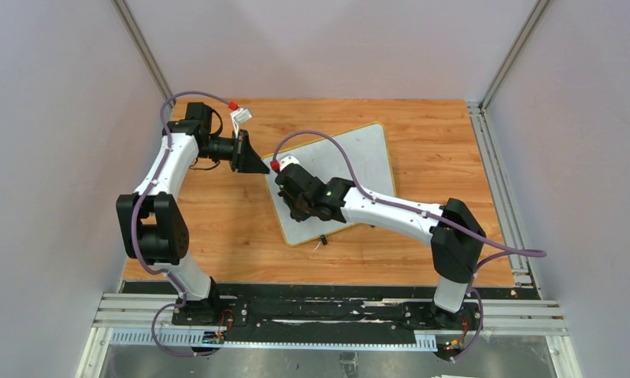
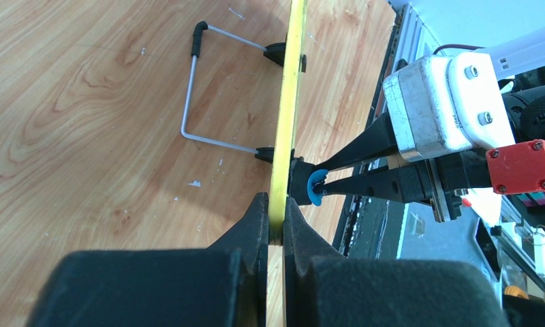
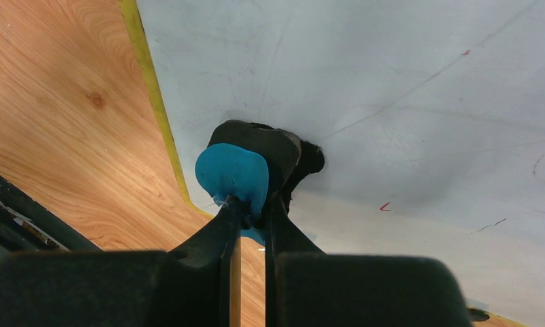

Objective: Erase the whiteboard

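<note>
Whiteboard (image 1: 351, 169): face up and skewed near the middle of the table (image 1: 217, 228), one corner toward the near edge. It may be lifted slightly on its left side; the views do not settle this. Left fingers (image 2: 255, 225): clamped on the board's yellow rim (image 2: 288, 102) at its left edge. Right fingers (image 3: 215, 235): closed on a blue and black eraser (image 3: 232, 174), which is pressed to the white surface by the near-left corner. A small red mark (image 3: 384, 206) shows beside it.

Yellow-rimmed whiteboard (image 1: 371, 157), faintly marked, askew
</note>
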### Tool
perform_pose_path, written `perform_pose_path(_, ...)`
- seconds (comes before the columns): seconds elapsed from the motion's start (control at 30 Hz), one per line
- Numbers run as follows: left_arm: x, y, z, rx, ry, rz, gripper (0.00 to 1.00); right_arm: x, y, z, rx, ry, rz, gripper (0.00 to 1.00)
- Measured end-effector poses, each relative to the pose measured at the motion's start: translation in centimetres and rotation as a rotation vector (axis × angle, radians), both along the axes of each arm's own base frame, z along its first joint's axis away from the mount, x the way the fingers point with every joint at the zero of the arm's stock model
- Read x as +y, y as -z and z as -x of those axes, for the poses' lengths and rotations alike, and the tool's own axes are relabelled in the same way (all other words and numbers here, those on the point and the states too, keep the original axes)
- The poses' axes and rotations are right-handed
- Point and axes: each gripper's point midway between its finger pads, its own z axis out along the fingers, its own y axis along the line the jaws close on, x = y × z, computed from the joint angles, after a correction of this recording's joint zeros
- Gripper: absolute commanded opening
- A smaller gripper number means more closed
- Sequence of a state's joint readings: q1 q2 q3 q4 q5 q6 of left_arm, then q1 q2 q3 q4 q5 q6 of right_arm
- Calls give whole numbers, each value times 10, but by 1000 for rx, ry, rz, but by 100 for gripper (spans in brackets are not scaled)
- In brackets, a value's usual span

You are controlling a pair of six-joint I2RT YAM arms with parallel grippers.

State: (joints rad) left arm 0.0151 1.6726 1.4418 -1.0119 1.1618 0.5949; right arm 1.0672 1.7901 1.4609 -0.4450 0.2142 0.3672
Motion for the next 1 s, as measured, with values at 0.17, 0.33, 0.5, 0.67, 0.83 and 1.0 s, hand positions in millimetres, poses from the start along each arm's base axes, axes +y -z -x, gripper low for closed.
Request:
perform_pose_path(0.17, 0, 0, 0, 0, 0, 0, 0, -3, 2, -2, -1, 9, 1, 1)
perform_pose_path(0.33, 0, 0, 0, -2, 1, 0, 0, -33, 12, -5, 19, 62, 17, 0)
perform_pose_path(0.5, -1, 0, 0, -2, 2, 0, 0, -86, 9, -21, 8, 180, 33, 1)
perform_pose_path(0.67, -1, 0, 0, -2, 3, 1, 0, -106, 0, -31, -17, 236, 27, 1)
perform_pose_path(0.83, -1, 0, 0, -2, 2, -1, 0, -94, 5, -27, -5, 209, 41, 1)
perform_pose_path(1.0, -1, 0, 0, -2, 2, -2, 0, -62, 8, -15, 0, 133, 63, 1)
